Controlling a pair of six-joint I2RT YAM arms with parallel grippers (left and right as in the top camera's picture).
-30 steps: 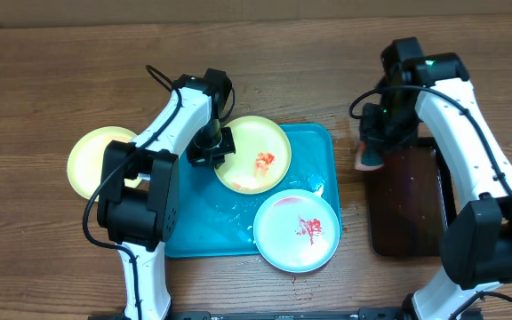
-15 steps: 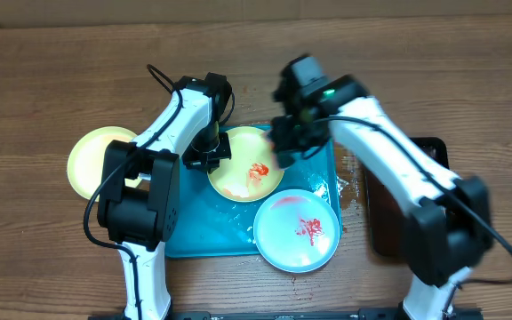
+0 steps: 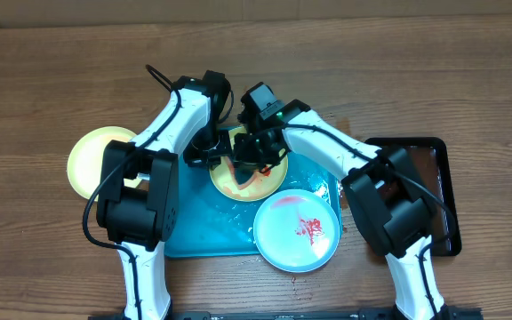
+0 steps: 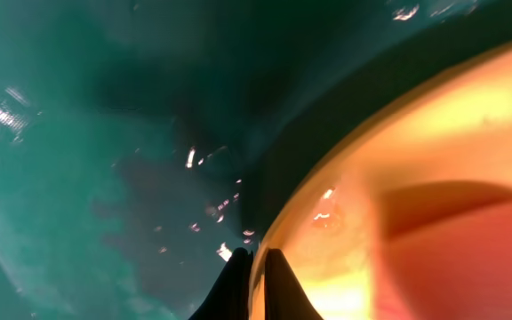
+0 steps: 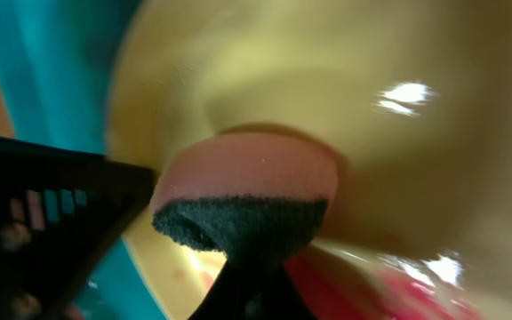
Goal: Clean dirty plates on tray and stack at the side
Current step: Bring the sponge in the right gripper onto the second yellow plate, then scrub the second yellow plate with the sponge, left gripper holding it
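Pink sponge (image 5: 247, 191), clamped in right gripper (image 5: 256, 276), presses pale yellow round plastic plate (image 5: 372, 160); left gripper (image 4: 258, 276) pinches its left rim.

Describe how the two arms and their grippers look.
Both arms are built alike. The left arm and right arm have white tubular links joined by chunky black joint housings. A thin black cable loops off the left one. The left gripper and right gripper end in slim black fingers.

yellow plate (image 3: 226, 185) partly hidden overhead, blurred in wrist views
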